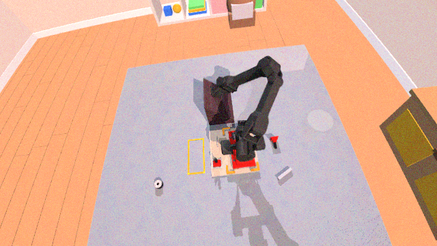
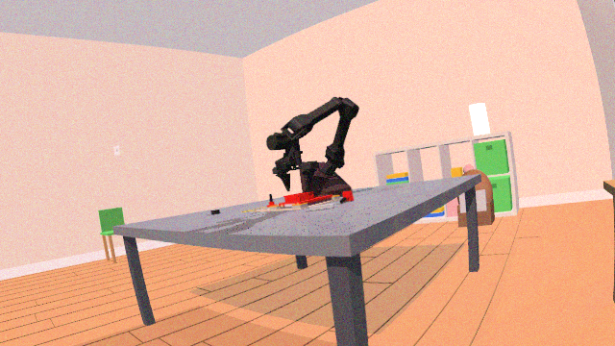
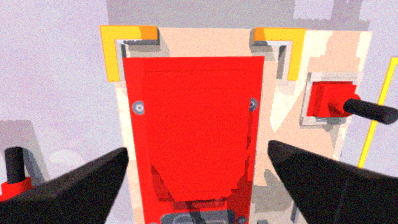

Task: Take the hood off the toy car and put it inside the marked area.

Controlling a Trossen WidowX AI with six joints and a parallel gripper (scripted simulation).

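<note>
The toy car is red and sits on a cream board between yellow corner brackets. Its hood is the flat red panel in the wrist view, in place on the car; its exact edges are hard to tell. A round metal bolt shows at each side and a grey engine-like part at the lower edge. My gripper is open and empty above the car, one finger toward each side of it. The exterior view shows a gap below the fingers. The marked area is a yellow outline beside the board.
A red block with a black lever stands on the board between car and outline. A red and black tool, a pale bar and a small wheel lie on the table. The dark robot base stands behind the board.
</note>
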